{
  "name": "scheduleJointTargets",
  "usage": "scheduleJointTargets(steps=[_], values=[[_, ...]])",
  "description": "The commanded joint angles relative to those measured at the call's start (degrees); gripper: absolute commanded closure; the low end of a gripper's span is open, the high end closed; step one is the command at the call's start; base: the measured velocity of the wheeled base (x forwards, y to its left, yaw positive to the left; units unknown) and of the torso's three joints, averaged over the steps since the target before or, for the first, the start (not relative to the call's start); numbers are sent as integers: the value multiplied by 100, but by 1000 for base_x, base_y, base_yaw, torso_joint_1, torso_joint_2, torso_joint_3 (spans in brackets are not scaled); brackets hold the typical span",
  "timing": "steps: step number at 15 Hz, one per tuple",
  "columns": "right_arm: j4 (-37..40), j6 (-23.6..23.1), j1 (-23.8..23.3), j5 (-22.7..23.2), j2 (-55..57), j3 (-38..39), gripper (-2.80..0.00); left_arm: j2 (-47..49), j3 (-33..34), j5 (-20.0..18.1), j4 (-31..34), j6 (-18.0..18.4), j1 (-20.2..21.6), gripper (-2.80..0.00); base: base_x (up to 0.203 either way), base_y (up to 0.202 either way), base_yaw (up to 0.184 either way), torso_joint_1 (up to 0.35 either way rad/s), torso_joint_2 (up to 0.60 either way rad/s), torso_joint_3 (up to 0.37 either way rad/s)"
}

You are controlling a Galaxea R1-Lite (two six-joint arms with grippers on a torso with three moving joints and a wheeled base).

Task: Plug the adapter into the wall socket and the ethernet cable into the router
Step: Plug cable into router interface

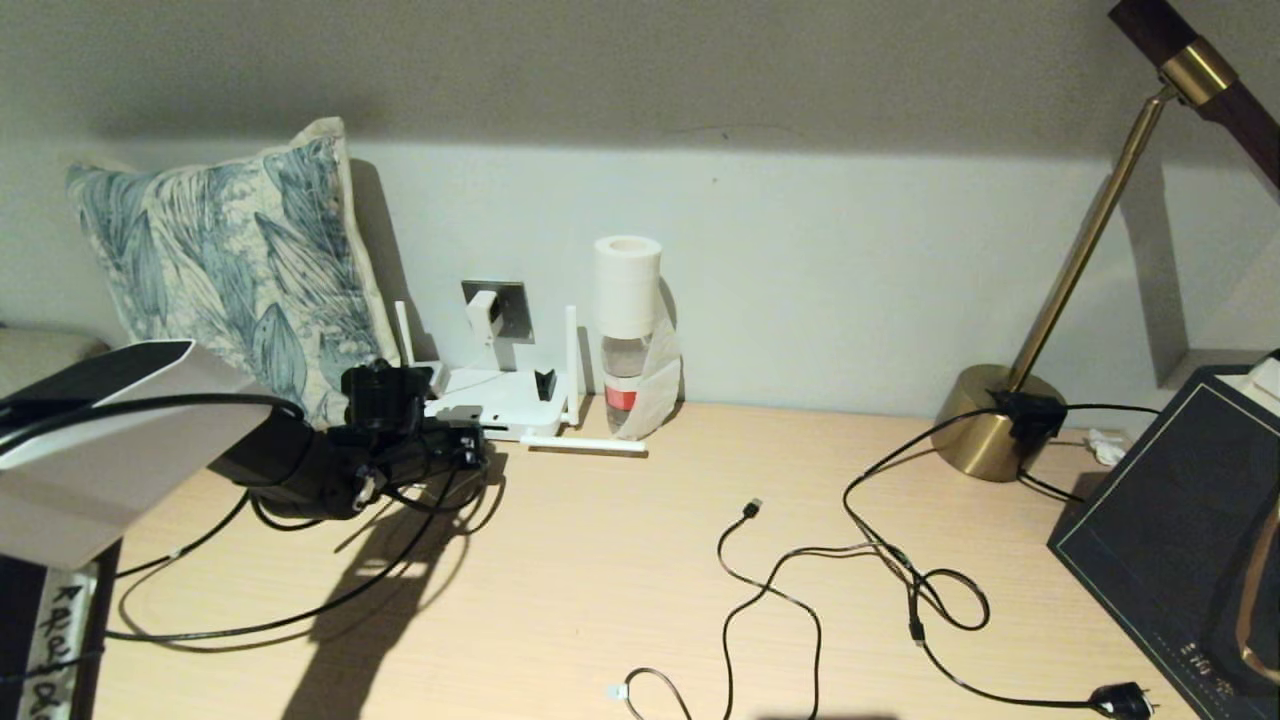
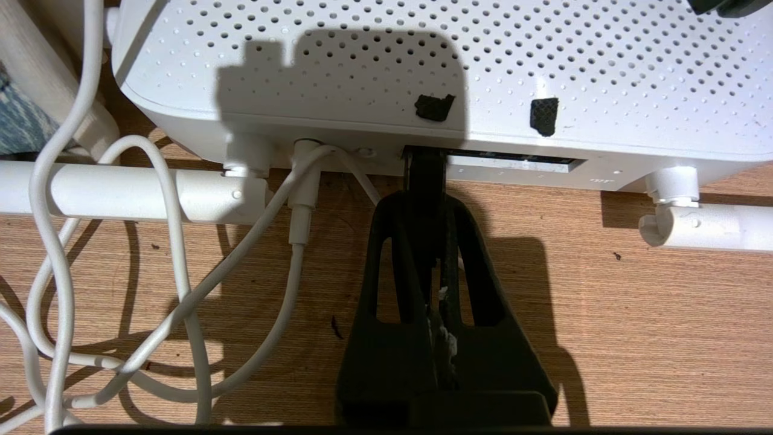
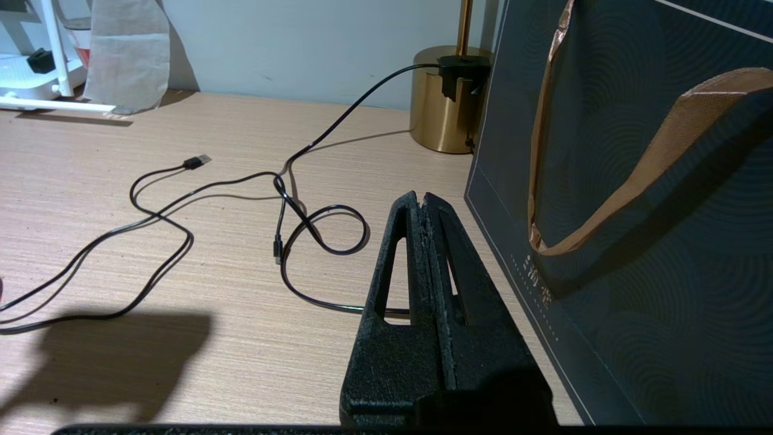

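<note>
The white router (image 1: 500, 402) lies flat against the wall, its perforated top filling the upper part of the left wrist view (image 2: 392, 54). My left gripper (image 1: 462, 448) is at the router's near edge, shut on the black end of the ethernet cable (image 2: 426, 178). That end reaches the dark port strip (image 2: 513, 160); its clear clip is hidden. The rest of the cable trails left across the table (image 1: 300, 616). The white adapter (image 1: 483, 312) sits in the grey wall socket (image 1: 515, 300), and its white cord (image 2: 181, 272) runs to the router. My right gripper (image 3: 421, 198) hovers shut and empty beside a dark bag.
A leaf-print pillow (image 1: 230, 260) leans at the left. A bottle with a white roll on top (image 1: 628, 330) stands right of the router. A black USB cable (image 1: 790, 570), a black mains plug (image 1: 1120, 698), a brass lamp base (image 1: 990, 430) and a dark gift bag (image 1: 1180, 520) occupy the right.
</note>
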Motion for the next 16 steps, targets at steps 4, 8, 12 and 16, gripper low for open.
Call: scheduleJointTargets(steps=[4,8,12,16], values=[[-5,-2,1,-2,7,202,0,-117,-159,-2,331,-12,-7,0,0,0,0,0,0,0],[-5,-2,1,-2,7,202,0,-170,-280,-2,617,-12,-14,0,0,0,0,0,0,0],[-5,-2,1,3,7,202,0,-179,-475,7,985,-12,-25,0,0,0,0,0,0,0],[-5,-2,1,-2,7,202,0,-179,-668,7,1366,-12,-25,0,0,0,0,0,0,0]])
